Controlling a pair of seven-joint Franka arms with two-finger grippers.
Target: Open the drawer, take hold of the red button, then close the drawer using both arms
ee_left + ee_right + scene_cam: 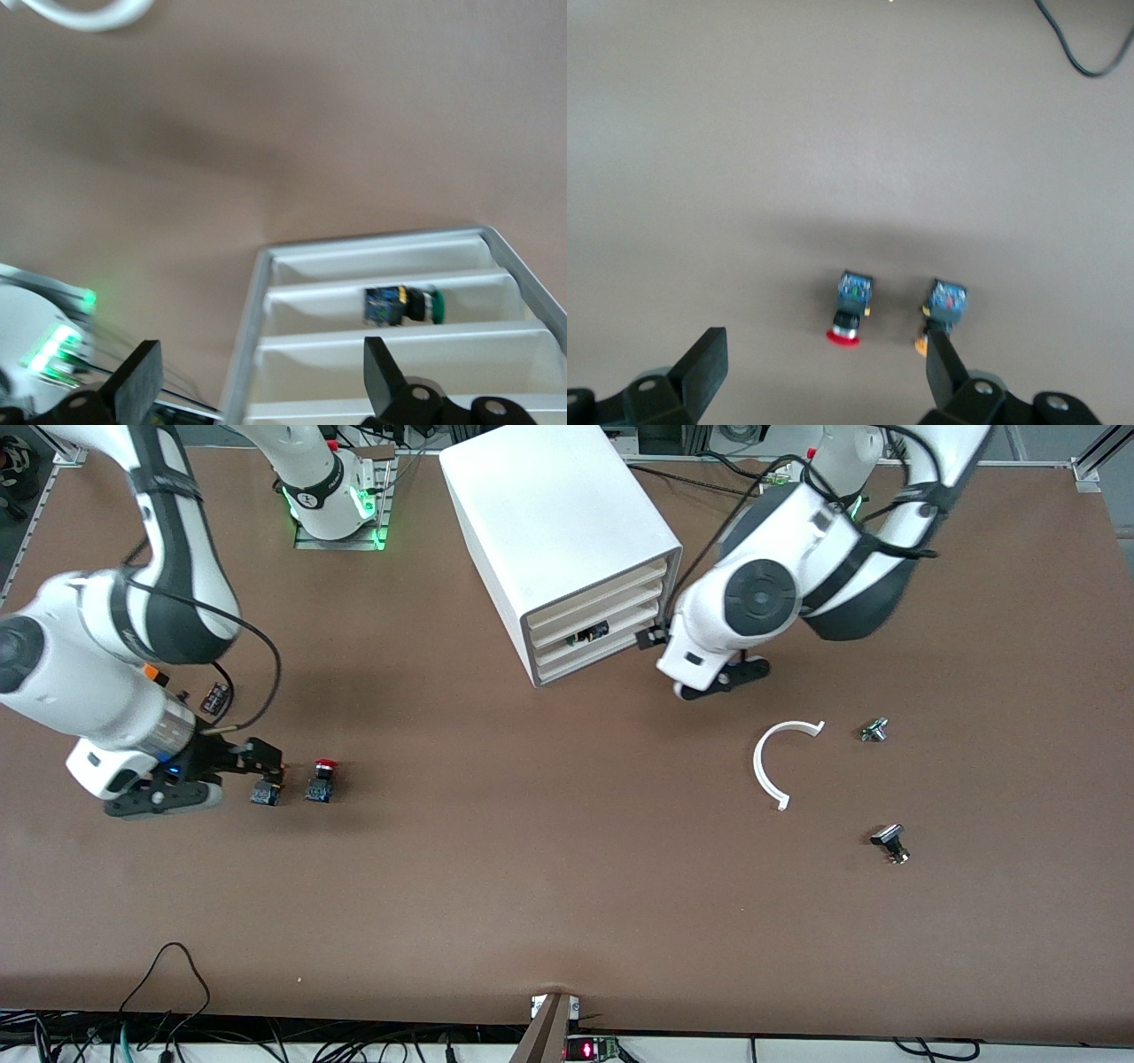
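Note:
The white four-drawer cabinet (567, 522) stands at the back middle, all drawer fronts flush. The drawer (604, 613), second from top, also shows in the left wrist view (319, 372). My left gripper (653, 638) is open, level with the cabinet's front at the corner toward the left arm's end; in its wrist view (259, 363) it straddles that corner. The red-capped button (321, 779) sits on the table toward the right arm's end. My right gripper (259, 764) is open high above a yellow-orange-capped button (266, 791). The right wrist view (824, 350) shows the red button (849, 310) ahead between the fingers.
A green-capped button (403, 305) lies in the third drawer down (589, 635). A white curved piece (809, 728), a small metal part (874, 731) and a black-capped metal button (890, 843) lie toward the left arm's end. A cable (177, 974) loops at the near edge.

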